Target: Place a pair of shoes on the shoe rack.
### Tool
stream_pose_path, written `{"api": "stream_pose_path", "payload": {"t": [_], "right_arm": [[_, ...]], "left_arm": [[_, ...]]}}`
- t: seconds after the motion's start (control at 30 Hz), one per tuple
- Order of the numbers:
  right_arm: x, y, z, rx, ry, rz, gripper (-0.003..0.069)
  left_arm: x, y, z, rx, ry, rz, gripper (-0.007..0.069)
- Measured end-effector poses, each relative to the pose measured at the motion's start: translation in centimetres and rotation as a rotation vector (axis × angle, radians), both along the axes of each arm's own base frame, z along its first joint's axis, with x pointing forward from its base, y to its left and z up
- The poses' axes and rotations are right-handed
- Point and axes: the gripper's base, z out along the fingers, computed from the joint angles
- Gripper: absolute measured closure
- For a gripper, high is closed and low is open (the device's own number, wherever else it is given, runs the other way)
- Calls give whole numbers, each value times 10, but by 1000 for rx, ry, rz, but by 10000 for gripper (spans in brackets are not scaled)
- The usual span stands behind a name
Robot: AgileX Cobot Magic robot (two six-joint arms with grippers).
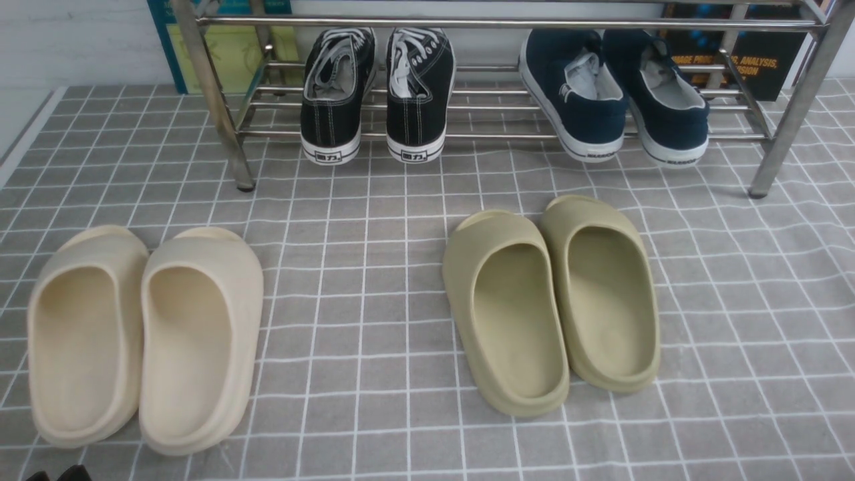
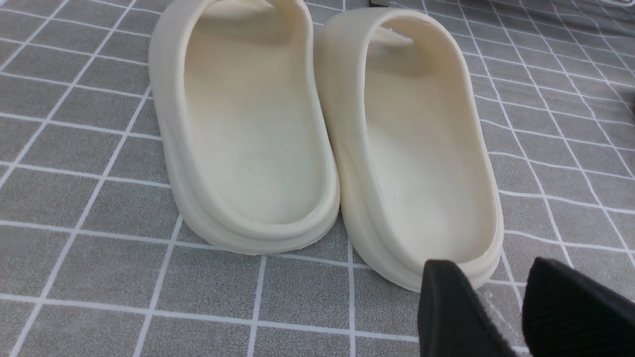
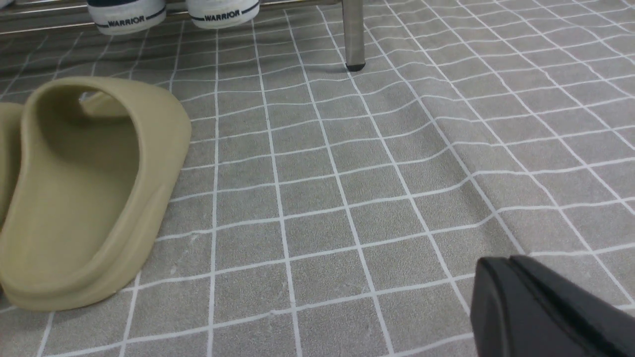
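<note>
The pair of shoes, navy-blue canvas slip-ons with white soles, sits on the right part of the shoe rack (image 1: 507, 23). The left shoe (image 1: 578, 93) and the right shoe (image 1: 671, 103) lie side by side, heels toward me and overhanging the front tube. Their white heels (image 3: 126, 10) show at the edge of the right wrist view. My left gripper (image 2: 493, 270) is open and empty, just behind the heel of a cream slipper. My right gripper (image 3: 496, 267) is shut on nothing, low over bare cloth. Neither gripper is near the shoes.
Black lace-up sneakers (image 1: 374, 93) occupy the rack's left part. Cream slippers (image 1: 143, 334) lie at the front left and olive slippers (image 1: 554, 300) at the front centre-right on the grey checked cloth (image 1: 361, 267). A rack leg (image 3: 353, 34) stands ahead of my right gripper.
</note>
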Motion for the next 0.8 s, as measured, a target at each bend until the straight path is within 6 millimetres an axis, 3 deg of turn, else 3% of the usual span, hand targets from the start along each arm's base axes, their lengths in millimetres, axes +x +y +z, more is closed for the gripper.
{"api": "stream_pose_path", "payload": {"t": [0.8], "right_arm": [[-1, 5, -3, -109, 66, 88, 663]], "left_arm": [[0, 0, 0, 0, 1, 0, 386]]}}
